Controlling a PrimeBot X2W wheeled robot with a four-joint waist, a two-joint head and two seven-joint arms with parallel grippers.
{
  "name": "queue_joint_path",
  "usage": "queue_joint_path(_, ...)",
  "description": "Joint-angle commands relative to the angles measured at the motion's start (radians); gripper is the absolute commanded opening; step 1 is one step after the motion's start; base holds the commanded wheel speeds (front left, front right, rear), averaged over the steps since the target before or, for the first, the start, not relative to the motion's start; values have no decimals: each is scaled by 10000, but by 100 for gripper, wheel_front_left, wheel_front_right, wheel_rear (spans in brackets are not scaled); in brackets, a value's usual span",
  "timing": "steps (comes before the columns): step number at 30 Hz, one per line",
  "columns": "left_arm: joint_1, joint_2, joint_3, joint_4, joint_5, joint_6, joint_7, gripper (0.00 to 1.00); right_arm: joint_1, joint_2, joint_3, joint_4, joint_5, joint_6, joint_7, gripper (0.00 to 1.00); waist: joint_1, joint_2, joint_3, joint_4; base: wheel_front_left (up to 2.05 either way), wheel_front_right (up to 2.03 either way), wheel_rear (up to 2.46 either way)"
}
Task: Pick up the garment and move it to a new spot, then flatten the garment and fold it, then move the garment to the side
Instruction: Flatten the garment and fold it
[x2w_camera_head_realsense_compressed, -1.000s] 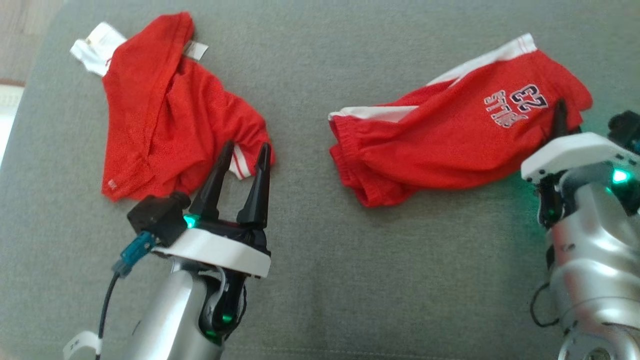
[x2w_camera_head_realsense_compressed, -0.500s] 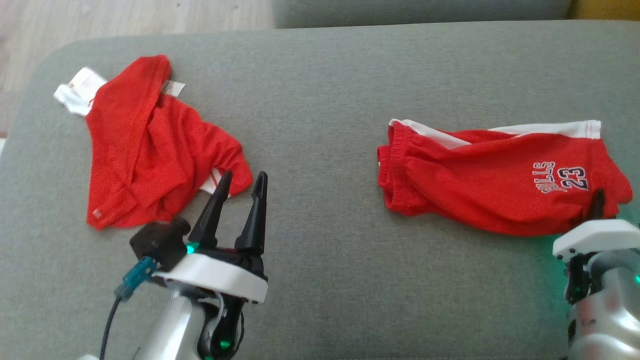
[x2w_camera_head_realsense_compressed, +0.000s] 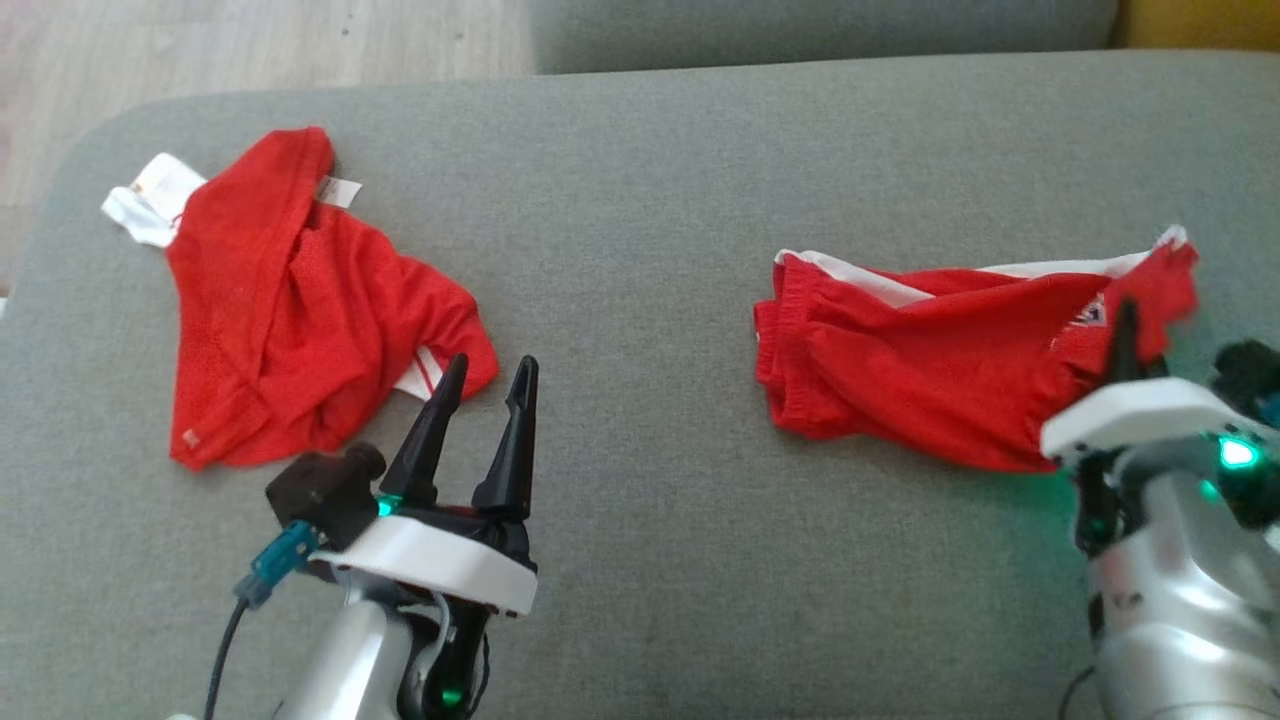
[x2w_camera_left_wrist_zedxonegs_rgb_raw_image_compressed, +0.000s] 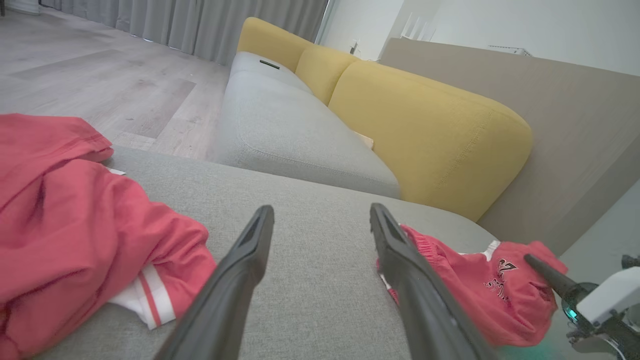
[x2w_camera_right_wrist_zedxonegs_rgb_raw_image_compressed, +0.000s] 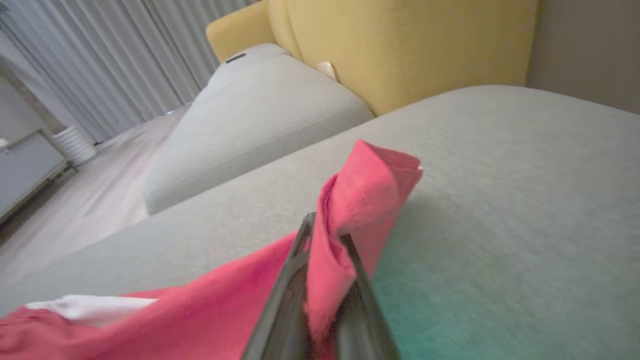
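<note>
At the near edge of the grey cushion (x2w_camera_head_realsense_compressed: 640, 200), the left end effector (x2w_camera_head_realsense_compressed: 493, 362) hovers with its fingers spread wide and nothing between them, just short of a crumpled red garment (x2w_camera_head_realsense_compressed: 290, 310) that lies toward the left edge. At the near right, the right end effector (x2w_camera_head_realsense_compressed: 1127, 310) is clamped tight on one leg end of the red shorts (x2w_camera_head_realsense_compressed: 920, 380). It holds that corner off the cushion as a pinched, upright fold. The shorts lie toward the right edge, creased, with the gathered waistband (x2w_camera_head_realsense_compressed: 780, 350) pointing to the middle and a white stripe (x2w_camera_head_realsense_compressed: 870, 285) along their far side. Half a second earlier they lie flatter, with the number print in full view. Now the print (x2w_camera_head_realsense_compressed: 1092, 312) is mostly folded under and the leg end is raised. Beyond the far edge are wooden floor (x2w_camera_head_realsense_compressed: 250, 40) and a yellow backrest (x2w_camera_left_wrist_zedxonegs_rgb_raw_image_compressed: 425, 130).
</note>
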Motion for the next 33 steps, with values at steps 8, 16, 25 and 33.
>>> queue_joint_path(8, -205, 70, 321, -264, 106, 2, -51, 100, -148, 9, 2112, -869, 1218, 67, -183, 0, 0, 0, -272, 332, 0, 0, 0)
queue_joint_path(16, -144, 70, 270, -301, 16, 44, -51, 100, 373, 10, 3691, -1597, 1806, 67, -185, 0, 0, 0, -368, 658, 0, 0, 0)
queue_joint_path(25, -70, 70, 249, -333, -46, 99, -51, 100, 703, 10, 5049, -2174, 2018, 67, -186, 0, 0, 0, -358, 936, 0, 0, 0)
queue_joint_path(33, -2, 70, 308, -330, -49, 133, -51, 100, 1351, 10, 5941, -2639, 1773, 67, 7, 0, 0, 0, -435, 915, 0, 0, 0)
